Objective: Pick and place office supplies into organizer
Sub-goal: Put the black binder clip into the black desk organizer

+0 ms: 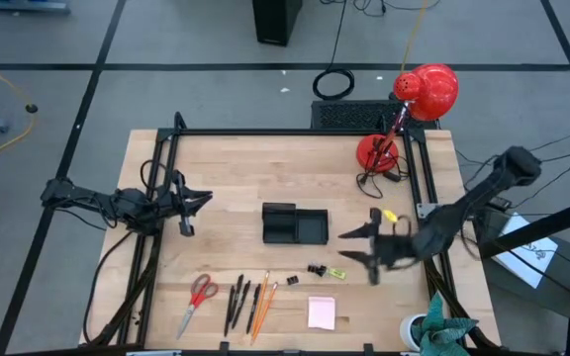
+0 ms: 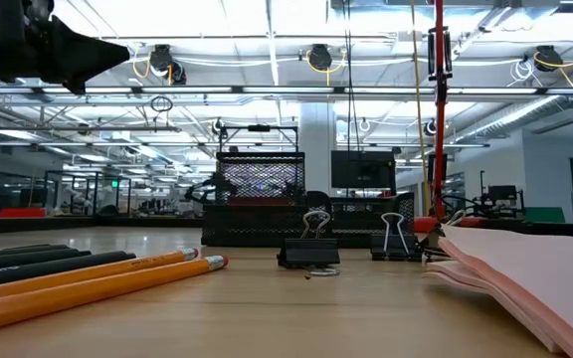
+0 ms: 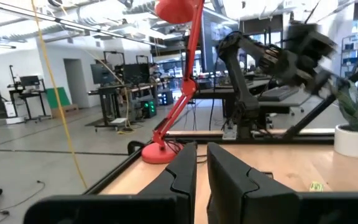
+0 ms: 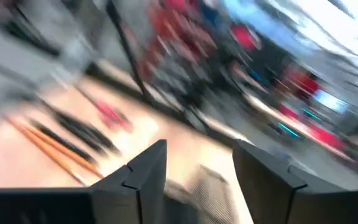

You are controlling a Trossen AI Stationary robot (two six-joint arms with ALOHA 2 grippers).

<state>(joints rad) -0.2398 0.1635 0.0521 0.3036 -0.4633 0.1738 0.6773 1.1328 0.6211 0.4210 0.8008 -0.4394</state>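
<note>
Currently the black compartmented plastic organizer [image 1: 294, 224] sat mid-table; red-handled scissors [image 1: 199, 298], dark pens [image 1: 236, 300], orange pencils [image 1: 260, 303], black binder clip [image 1: 317, 269] and pink sticky-note pad [image 1: 321, 312] lay along the near edge. Right gripper [image 1: 359, 247] hovered beside the organizer, fingers apart, empty. Left gripper [image 1: 192, 211] waited left, fingers nearly together.

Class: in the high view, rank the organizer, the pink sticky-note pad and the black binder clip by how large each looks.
1. organizer, clearly the largest.
2. pink sticky-note pad, noticeably smaller.
3. black binder clip, the smallest.
All lie flat on the table, so nearness hardly skews it.
</note>
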